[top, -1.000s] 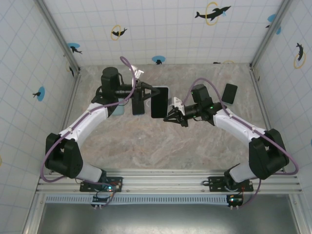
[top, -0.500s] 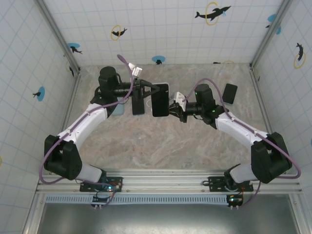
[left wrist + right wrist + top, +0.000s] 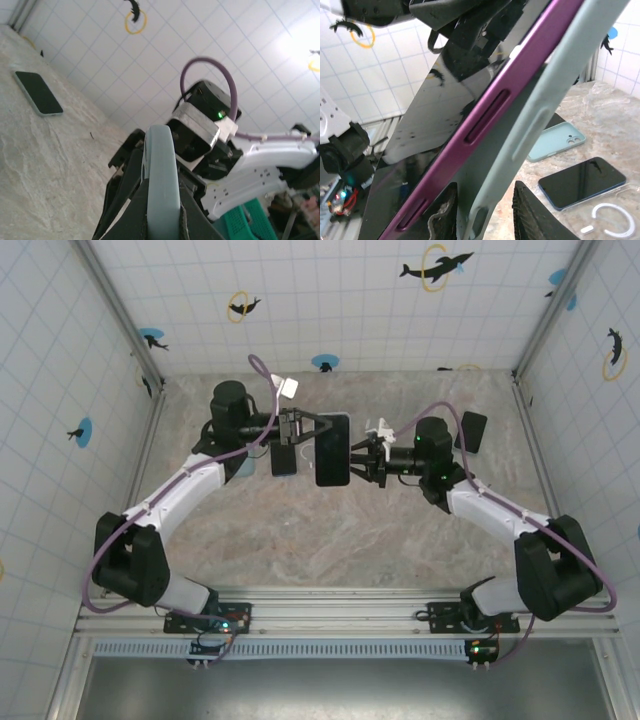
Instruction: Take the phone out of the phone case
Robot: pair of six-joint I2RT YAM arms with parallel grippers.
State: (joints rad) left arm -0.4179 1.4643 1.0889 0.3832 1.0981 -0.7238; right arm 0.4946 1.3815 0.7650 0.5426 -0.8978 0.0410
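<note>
We see the phone faced in glossy black glass that mirrors the tiles. Its side band is a satin purple that looks like anodised metal, though we cannot be sure from this angle. The phone case is pale grey-green, matt and smooth, soft-looking like silicone. The table carries a marbled stone pattern with a dull sheen. The second phone has a shiny dark screen, the teal case is matt, and the clear case is glossy transparent plastic. The walls are smooth white tiled panels. The arm shells are glossy white plastic, and the cable has a smooth purple rubbery sleeve.
</note>
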